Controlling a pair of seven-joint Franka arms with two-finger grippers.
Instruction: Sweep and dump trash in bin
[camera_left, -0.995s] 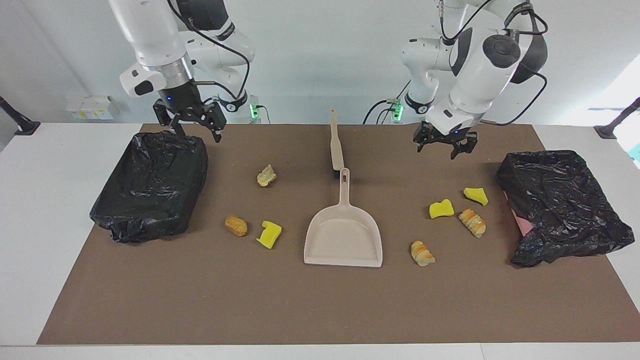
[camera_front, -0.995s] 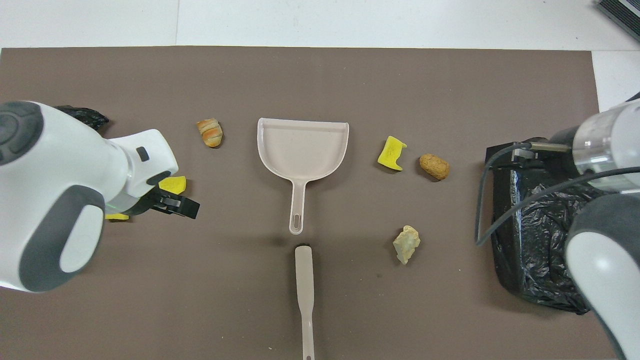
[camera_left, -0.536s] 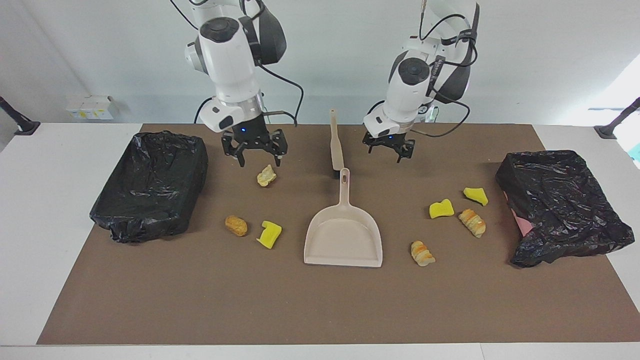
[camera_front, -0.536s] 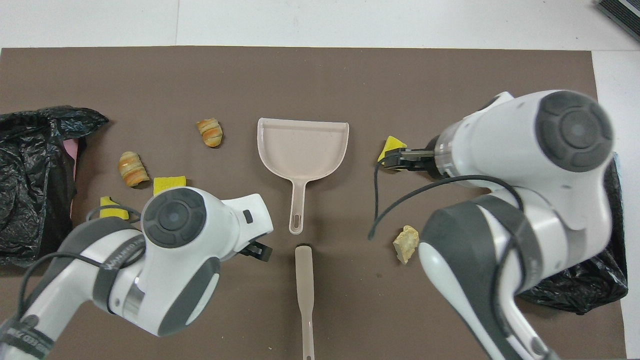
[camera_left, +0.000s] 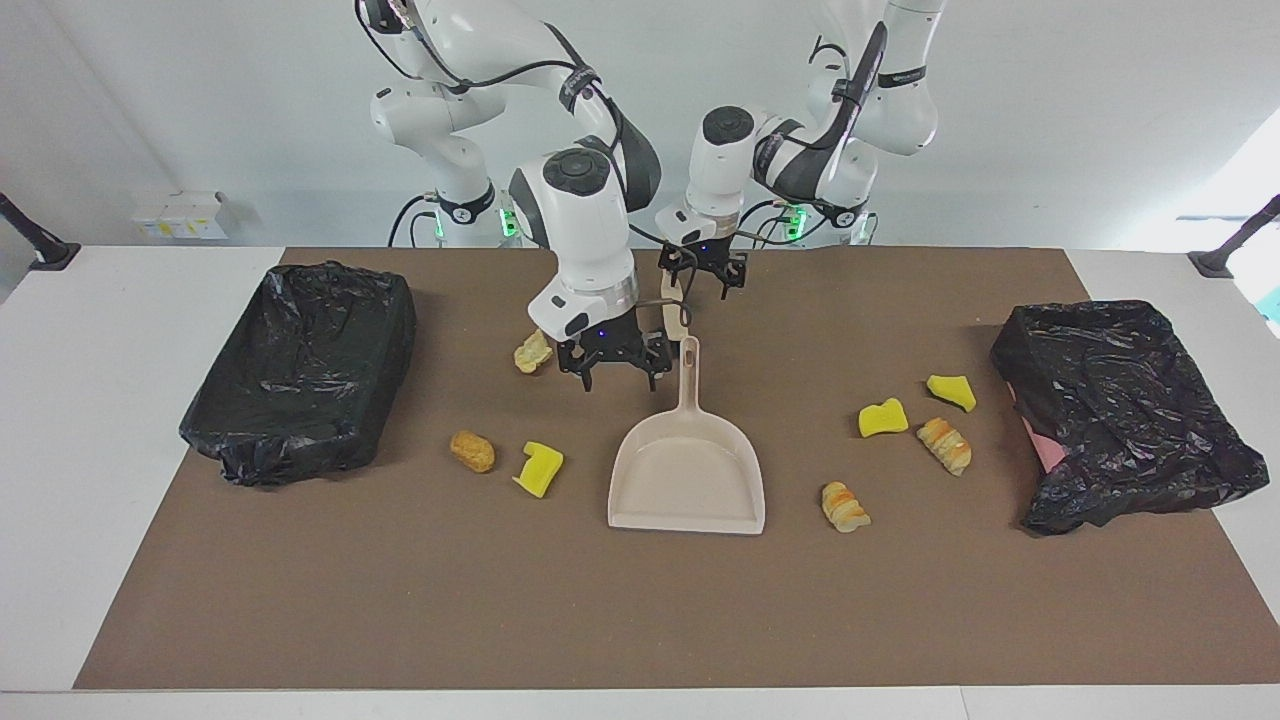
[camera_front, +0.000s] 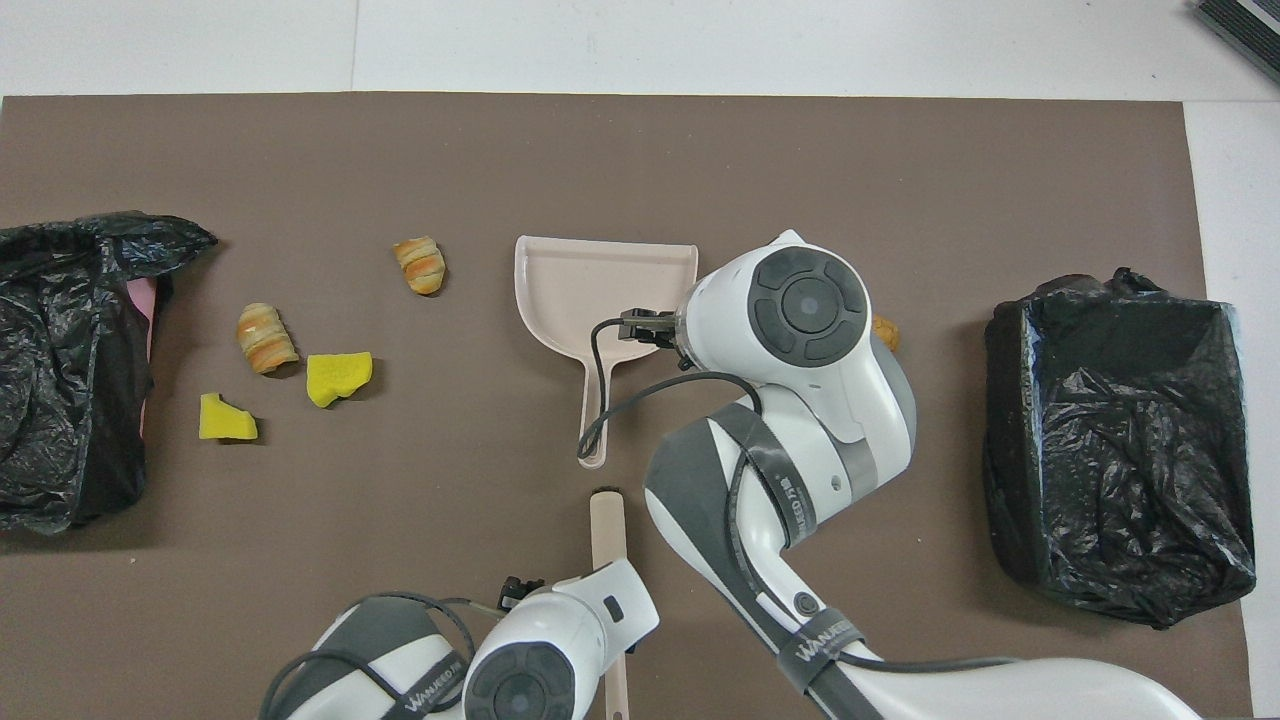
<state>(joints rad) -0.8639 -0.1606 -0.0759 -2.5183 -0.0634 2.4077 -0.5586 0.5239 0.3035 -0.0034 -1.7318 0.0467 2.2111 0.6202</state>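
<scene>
Seven bits of trash (camera_left: 541, 468) lie scattered on the brown mat (camera_left: 640, 600): we count three toward the right arm's end, four toward the left arm's end, w/ the beige dustpan (camera_left: 688, 470) between the groups. Our right gripper (camera_left: 616, 368) hangs over the mat just beside the dustpan's handle, jaws spread, holding nothing. Our left gripper (camera_left: 703, 277) hovers over the brush (camera_left: 675, 318), also spread wide & empty. Black-lined bins (camera_left: 305, 365) sit at both ends of the mat.
</scene>
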